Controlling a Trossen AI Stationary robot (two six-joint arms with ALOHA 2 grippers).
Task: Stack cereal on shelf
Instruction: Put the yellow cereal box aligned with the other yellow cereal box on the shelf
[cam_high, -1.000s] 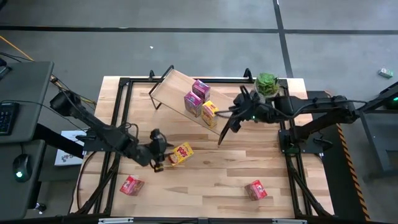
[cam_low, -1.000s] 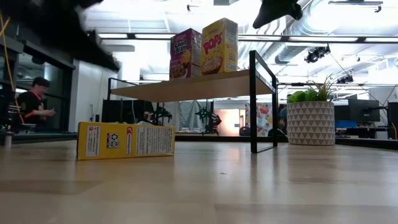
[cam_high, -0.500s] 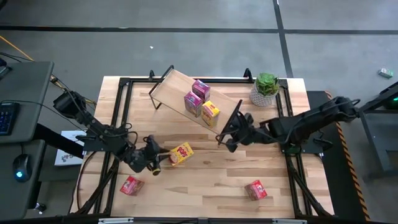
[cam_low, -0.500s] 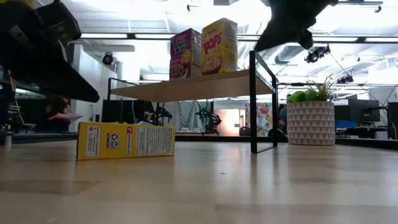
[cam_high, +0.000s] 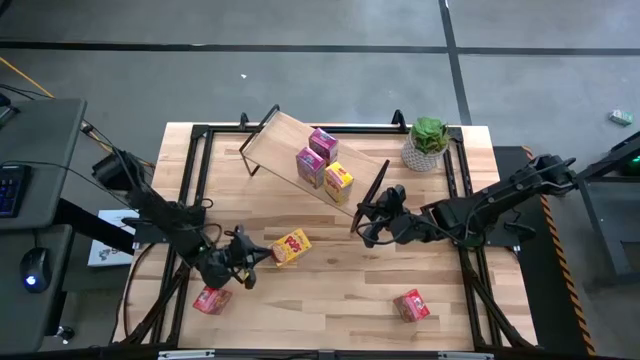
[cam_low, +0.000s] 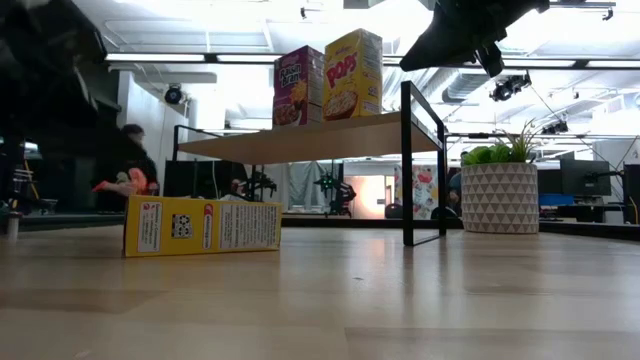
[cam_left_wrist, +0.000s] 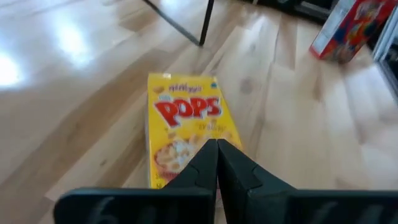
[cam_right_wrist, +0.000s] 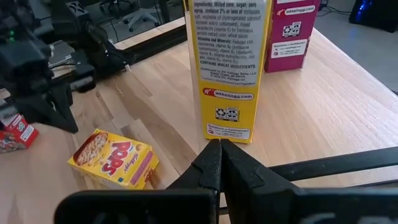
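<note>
The shelf (cam_high: 290, 150) stands slantwise at the back, with two magenta cereal boxes (cam_high: 323, 143) (cam_high: 310, 167) and a yellow one (cam_high: 338, 181) upright on it. Another yellow cereal box (cam_high: 292, 246) lies flat on the table. My left gripper (cam_high: 264, 256) is shut and empty, just left of that box and above it (cam_left_wrist: 186, 121). My right gripper (cam_high: 362, 226) is shut and empty. It hovers by the shelf's right end frame (cam_low: 408, 160), facing the upright yellow box (cam_right_wrist: 231, 68).
Two red cereal boxes lie near the front edge, one at the left (cam_high: 211, 299) and one at the right (cam_high: 411, 305). A potted plant (cam_high: 428, 143) stands at the back right. A person (cam_low: 125, 165) is in the room behind the table.
My left gripper has come down toward the table's near edge beside the lying yellow box, rolled, and shut on nothing. My right gripper has sunk and swung from near the plant toward the near side of the shelf's right end. No box has moved.
</note>
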